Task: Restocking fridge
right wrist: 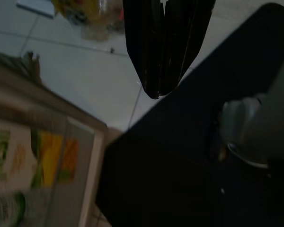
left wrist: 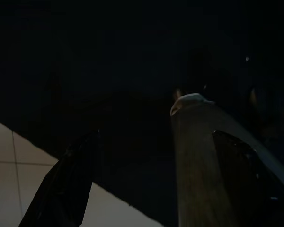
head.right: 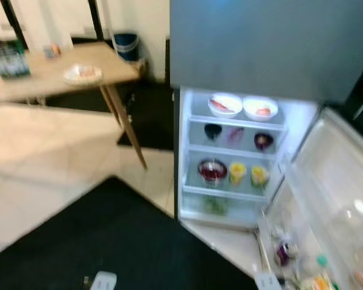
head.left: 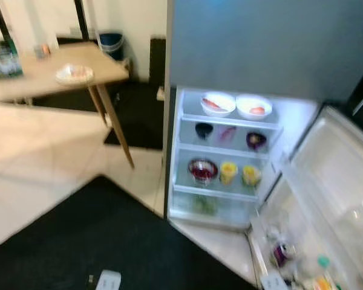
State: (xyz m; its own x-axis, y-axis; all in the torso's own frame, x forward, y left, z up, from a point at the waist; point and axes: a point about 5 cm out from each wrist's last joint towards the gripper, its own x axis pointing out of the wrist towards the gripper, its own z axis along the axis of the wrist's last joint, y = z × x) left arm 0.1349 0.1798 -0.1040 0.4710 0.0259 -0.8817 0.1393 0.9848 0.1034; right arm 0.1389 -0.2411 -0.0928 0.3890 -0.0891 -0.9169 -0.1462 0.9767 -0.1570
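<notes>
Open fridge [head.left: 230, 157] ahead, both arms hanging idle over a dark mat [head.left: 97, 241].
Your right gripper [right wrist: 161, 90] is pinched closed and empty; your left gripper [left wrist: 146, 179] is spread open. Its open door [head.left: 327, 205], just beside your right gripper, could get clipped.

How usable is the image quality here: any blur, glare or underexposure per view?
Left and right eye views: soft with motion blur; the lit white fridge interior glares and the open fridge door is washed out. Left wrist view: badly underexposed, left gripper barely outlined over dark mat. Right wrist view: dim and smeared, though the right gripper reads clearly, jaws together.
</notes>
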